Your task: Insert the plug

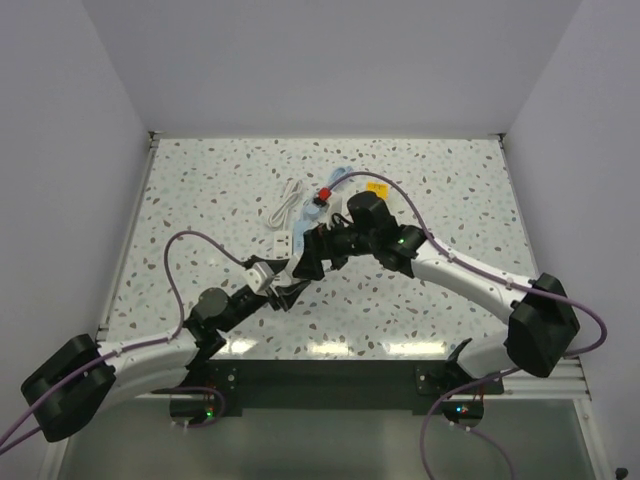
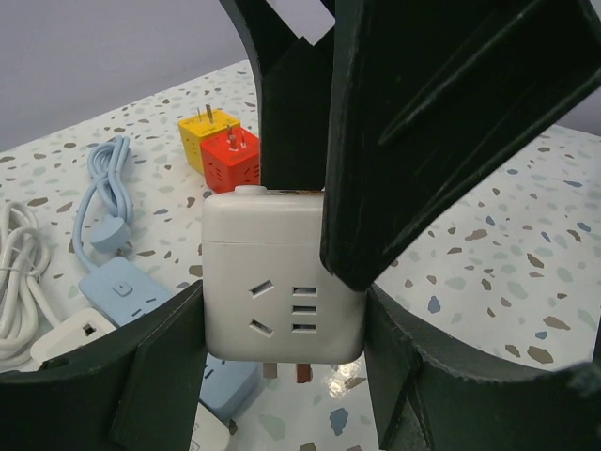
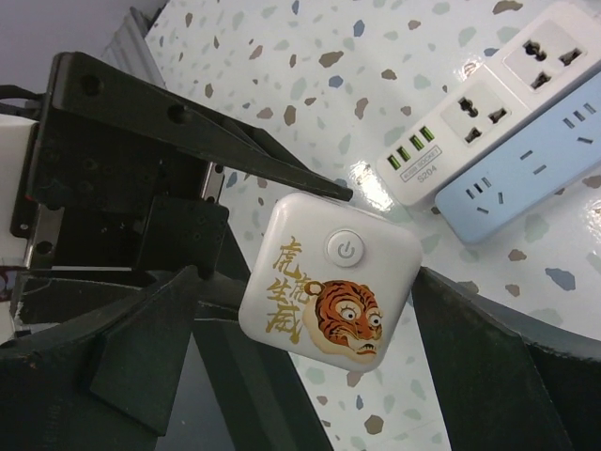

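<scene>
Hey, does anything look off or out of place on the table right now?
Nothing looks spilled or broken. One oddity: both grippers crowd the same white cube. The left gripper is clamped on it, while the right gripper stands wide open around it. In the right wrist view the cube sits tilted.

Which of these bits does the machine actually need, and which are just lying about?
Needed: white tiger cube plug, in the left pincer; white power strip or blue power strip to take it, unclear which.
Lying about: red cube plug, yellow cube plug, coiled white cable.
</scene>
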Motion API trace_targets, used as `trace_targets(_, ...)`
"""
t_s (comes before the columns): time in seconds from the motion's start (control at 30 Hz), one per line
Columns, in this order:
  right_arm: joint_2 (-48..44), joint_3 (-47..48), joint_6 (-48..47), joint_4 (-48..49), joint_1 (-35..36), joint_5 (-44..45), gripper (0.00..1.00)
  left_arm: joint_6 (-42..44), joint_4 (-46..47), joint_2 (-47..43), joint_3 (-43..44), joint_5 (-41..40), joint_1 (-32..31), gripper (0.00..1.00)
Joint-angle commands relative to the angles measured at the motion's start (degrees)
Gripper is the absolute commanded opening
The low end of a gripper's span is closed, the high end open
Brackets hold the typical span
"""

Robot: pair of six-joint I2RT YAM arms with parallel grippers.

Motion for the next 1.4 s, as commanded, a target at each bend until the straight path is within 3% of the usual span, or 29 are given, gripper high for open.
trace_targets(0.0,1.07,2.75,-0.34,0.68,0.91,1.86,0.98,1.88,7.10,0.40,2.77,-2.34,-0.81,0.00)
trace_targets(0.07,1.69,2.75,-0.42,0.86,1.26,1.43,0.98,2.14,7.54,0.75,2.86,-2.69,-0.90,0.00)
trace_targets(0.17,3.36,2.57,-0.42,2.35,1.52,-0.86,0.83,2.32,7.80,1.02,3.04,-3.57,-1.07,0.00)
trace_targets(0.2,3.54,2.57,-0.34,2.62,1.52,-0.95,0.66,2.32,7.54,1.19,3.39,-3.74,-1.07,0.00)
trace_targets(0.3,4.77,2.74,-1.47,2.88,1.52,-0.86,0.43,1.88,7.19,1.98,3.65,-4.18,-1.07,0.00)
trace_targets(0.33,5.21,3.18,-1.91,2.80,1.52,-0.95,0.20,1.62,7.19,1.99,3.65,-4.18,-1.07,0.00)
trace_targets(0.4,6.00,3.71,-3.49,2.36,1.35,0.19,0.00,0.31,6.75,1.99,3.22,-6.20,-1.07,0.12)
trace_targets(0.43,6.17,4.32,-4.28,1.83,0.82,0.71,0.00,-0.05,6.31,1.81,3.13,-6.38,-1.07,0.20)
trace_targets(0.47,6.18,4.50,-4.99,1.83,0.30,0.89,0.00,-1.01,5.61,1.03,3.04,-6.47,-1.07,0.40)
trace_targets(0.57,4.95,4.50,-7.71,3.14,-2.69,0.54,0.00,-2.51,0.79,-2.04,3.04,-6.56,-1.07,0.76)
trace_targets(0.67,3.20,4.15,-13.49,4.46,-5.33,1.15,0.00,-4.44,-5.89,-6.69,3.21,-6.56,-1.07,0.92)
trace_targets(0.87,2.57,4.24,-31.86,1.39,-6.04,-3.93,0.00,-11.91,-22.50,-18.22,3.48,-10.15,-0.98,0.99)
trace_targets(1.0,5.12,7.83,-40.21,-6.59,-6.04,-6.92,0.00,-15.87,-31.81,-22.18,5.06,-12.18,-0.63,1.00)
trace_targets(1.13,8.10,10.48,-46.21,-10.21,-6.04,-7.80,0.00,-17.89,-33.59,-22.89,5.41,-12.18,0.77,1.00)
trace_targets(1.37,13.55,11.97,-49.99,-9.60,-5.95,-6.76,0.00,-21.85,-27.19,-17.18,3.75,0.89,10.26,1.00)
